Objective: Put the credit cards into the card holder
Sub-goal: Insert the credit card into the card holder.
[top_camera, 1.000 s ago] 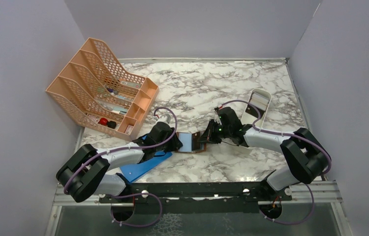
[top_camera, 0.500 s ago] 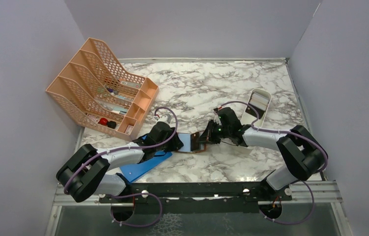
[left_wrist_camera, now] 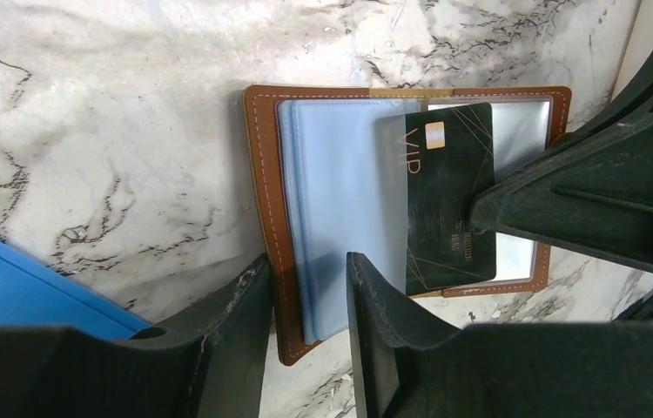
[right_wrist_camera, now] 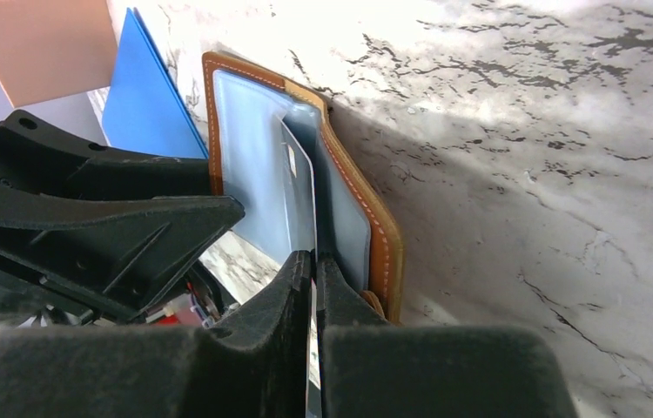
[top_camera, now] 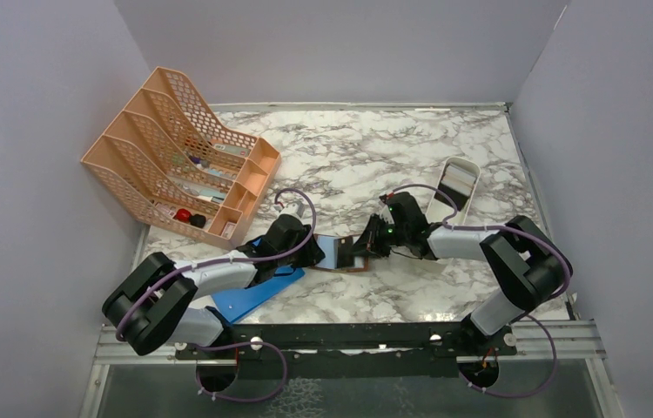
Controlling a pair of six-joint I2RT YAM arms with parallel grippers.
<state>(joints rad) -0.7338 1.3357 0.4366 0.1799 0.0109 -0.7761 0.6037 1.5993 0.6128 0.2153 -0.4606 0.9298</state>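
Both arms reach to the table's middle, where the left gripper [top_camera: 310,252] and right gripper [top_camera: 366,246] meet over the open brown wallet [top_camera: 340,252]. An orange rack [top_camera: 179,165] sits at ten o'clock, a white tray [top_camera: 457,181] at two, a blue board [top_camera: 253,294] at seven.

— Far left, what've we got? An orange mesh rack [top_camera: 179,165] on the marble table [top_camera: 340,157], angled, small items in its near compartments, one red, one dark, hard to name from up here.

— And near left, a bright blue flat board [top_camera: 253,296] lying on the marble. Over on the far right, a white oblong tray [top_camera: 458,185], standing well apart.
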